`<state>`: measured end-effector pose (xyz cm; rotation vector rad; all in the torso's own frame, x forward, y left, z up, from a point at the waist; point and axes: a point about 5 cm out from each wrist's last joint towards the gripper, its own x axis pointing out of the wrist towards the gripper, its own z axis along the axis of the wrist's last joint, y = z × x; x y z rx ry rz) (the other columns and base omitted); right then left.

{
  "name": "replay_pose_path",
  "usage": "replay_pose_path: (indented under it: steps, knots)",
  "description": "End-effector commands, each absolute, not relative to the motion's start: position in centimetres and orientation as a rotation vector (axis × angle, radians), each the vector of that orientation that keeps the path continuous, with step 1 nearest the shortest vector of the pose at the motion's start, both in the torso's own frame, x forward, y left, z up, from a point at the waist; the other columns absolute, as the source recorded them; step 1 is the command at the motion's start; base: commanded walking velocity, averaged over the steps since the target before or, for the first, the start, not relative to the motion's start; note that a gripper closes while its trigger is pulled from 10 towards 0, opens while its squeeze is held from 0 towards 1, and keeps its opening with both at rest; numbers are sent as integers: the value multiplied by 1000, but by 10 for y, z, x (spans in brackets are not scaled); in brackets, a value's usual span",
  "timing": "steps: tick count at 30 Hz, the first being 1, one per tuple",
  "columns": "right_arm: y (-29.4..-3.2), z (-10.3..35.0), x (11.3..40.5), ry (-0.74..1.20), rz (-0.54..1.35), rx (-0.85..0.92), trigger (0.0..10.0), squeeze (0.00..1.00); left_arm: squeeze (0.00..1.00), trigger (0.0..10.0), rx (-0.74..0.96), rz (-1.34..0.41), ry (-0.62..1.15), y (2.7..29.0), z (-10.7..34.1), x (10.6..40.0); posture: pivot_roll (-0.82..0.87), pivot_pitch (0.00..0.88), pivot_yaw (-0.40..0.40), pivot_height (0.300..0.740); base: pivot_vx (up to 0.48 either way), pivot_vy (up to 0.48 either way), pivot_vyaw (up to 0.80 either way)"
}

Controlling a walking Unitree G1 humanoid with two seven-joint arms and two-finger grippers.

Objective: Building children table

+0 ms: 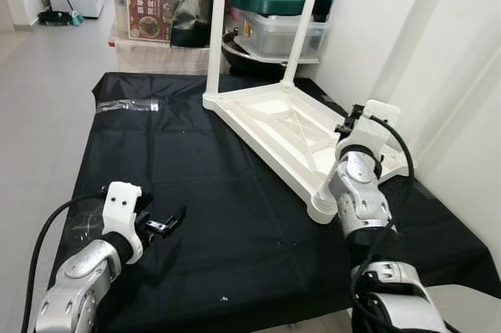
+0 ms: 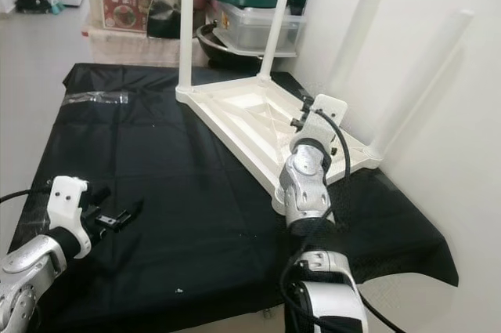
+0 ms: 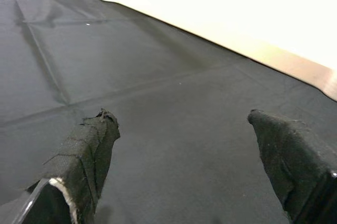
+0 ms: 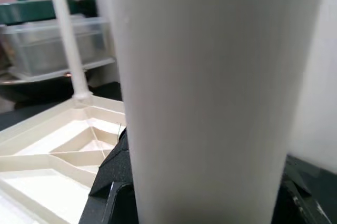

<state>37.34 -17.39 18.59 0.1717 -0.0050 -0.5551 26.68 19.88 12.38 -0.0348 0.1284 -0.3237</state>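
White plastic makes up the upturned children's table [image 1: 282, 125], which lies top-down on the black cloth [image 1: 203, 192] with its ribbed underside facing up. Two legs [image 1: 215, 27] stand upright in the corners of the table farthest from me, and just behind them sit a clear storage box with an orange lid [image 1: 149, 4] and a lidded plastic tub topped by a green pot lid [image 1: 270, 0]. A third leg [image 1: 405, 47] rises at the corner of the table nearest the white wall, leaning a little toward that wall. My right gripper [image 4: 202, 192] is partway up the fourth leg; in the right wrist view the leg's pale shaft sits between my black fingers [image 4: 113, 182], which press in on it from both sides, so I have hold of it. The near corner of the table beside my right forearm has this fourth leg in it. My left gripper [image 3: 184, 145] hovers low over the cloth, well apart from the table's long near edge, its two fabric-wrapped fingers spread wide with nothing between them. A strip of clear plastic wrapping [image 1: 129, 105] lies on the cloth off the table's far corner.
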Motion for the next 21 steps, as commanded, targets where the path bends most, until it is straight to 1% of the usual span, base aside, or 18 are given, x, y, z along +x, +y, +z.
replay_pose_path:
  steps: [1,4,11,12,16,21]
  knots:
    - [-176,133,359,245,-627,207,0,0,0,10000,-42,-324,149,196,119,266,76,0,-140,740,0,0,0]
    - [-168,138,356,233,-616,196,0,0,0,10000,-38,-323,151,198,119,266,73,0,-138,740,0,0,0]
    - [-162,149,354,204,-576,177,0,0,0,10000,-32,-323,149,199,120,267,71,0,-134,740,0,0,0]
    - [-160,150,353,208,-563,179,10000,0,0,10000,-31,-325,150,198,119,267,73,0,-133,740,0,0,0]
    - [-157,153,352,211,-556,196,10000,0,0,10000,-28,-329,152,197,119,267,74,0,-127,740,0,0,0]
    - [-161,164,348,197,-564,220,10000,0,0,10000,-21,-333,152,199,120,268,71,0,-120,740,0,0,0]
